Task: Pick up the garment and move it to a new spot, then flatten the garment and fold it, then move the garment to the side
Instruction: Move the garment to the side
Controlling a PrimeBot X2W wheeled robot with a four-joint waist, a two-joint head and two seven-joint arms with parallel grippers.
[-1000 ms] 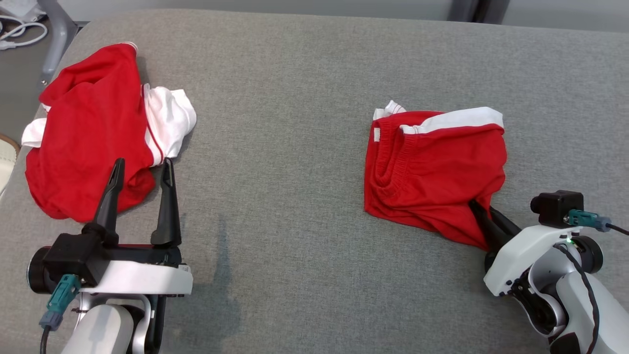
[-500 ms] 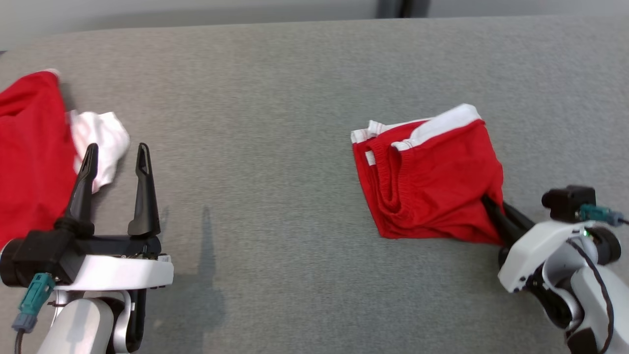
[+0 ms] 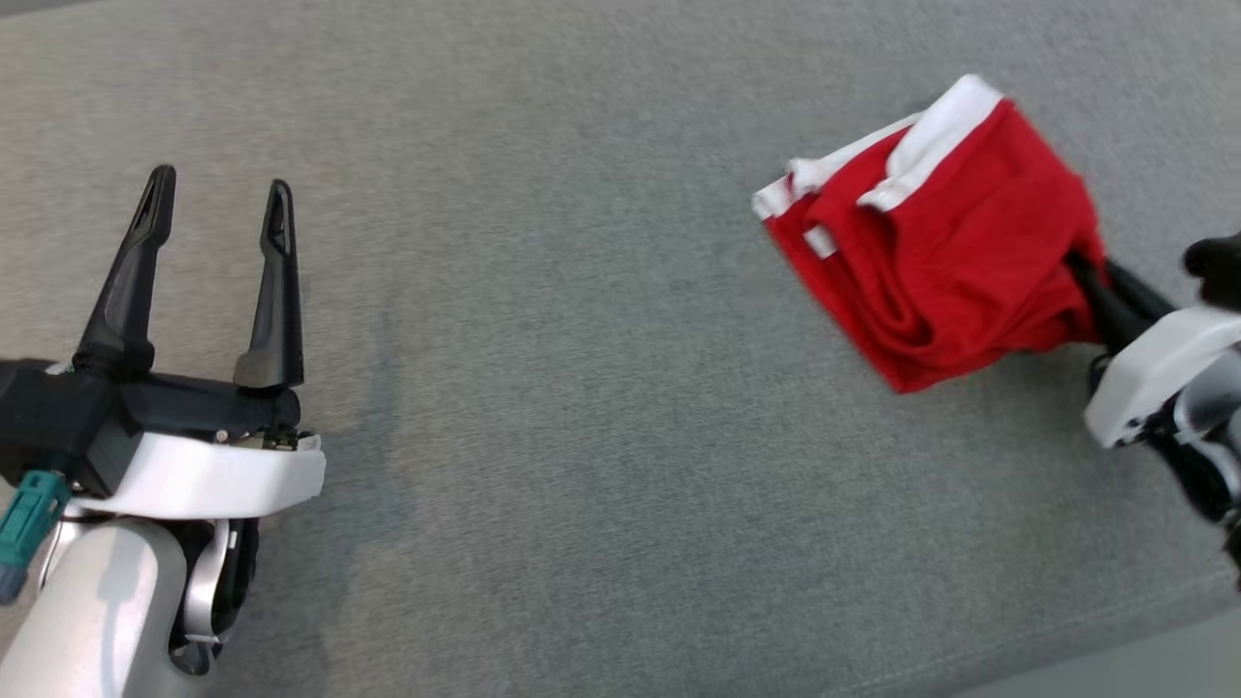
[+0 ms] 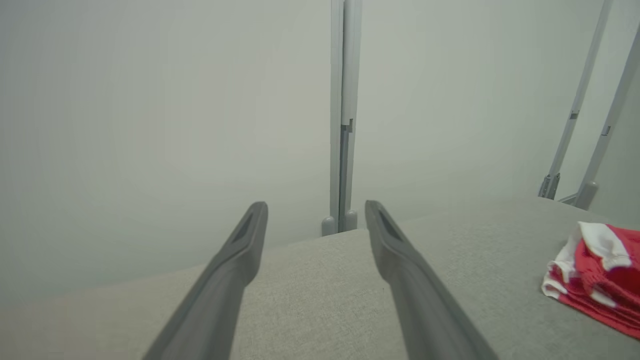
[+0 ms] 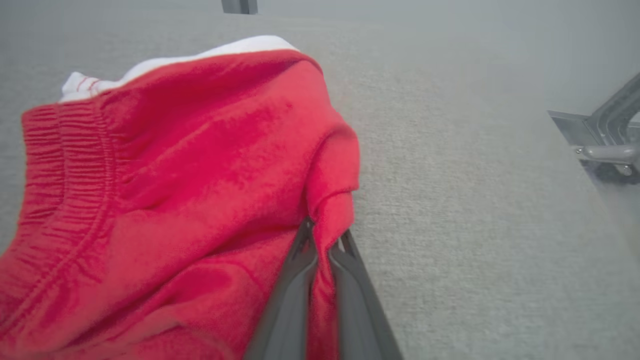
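The garment (image 3: 945,242) is a bundle of red shorts with white trim and an elastic waistband, at the upper right of the grey cushioned surface in the head view. My right gripper (image 3: 1076,267) is shut on a fold at the garment's right edge. In the right wrist view the two fingers (image 5: 295,295) pinch red cloth (image 5: 175,190) between them, and the garment (image 5: 175,190) bunches to their left. My left gripper (image 3: 215,199) stands open over bare surface at the left, holding nothing. The left wrist view has its fingers (image 4: 400,265) spread apart, with the garment (image 4: 595,270) far off to the right.
The grey cushioned surface (image 3: 582,388) spans the head view, with its front edge at the lower right corner. A pale wall with a vertical grey post (image 4: 342,125) stands behind it, and metal frame legs (image 4: 585,150) rise at the far right.
The head camera has turned, so a second red-and-white garment at the left has left the picture. My right gripper stayed shut on the shorts, which have lifted and turned.
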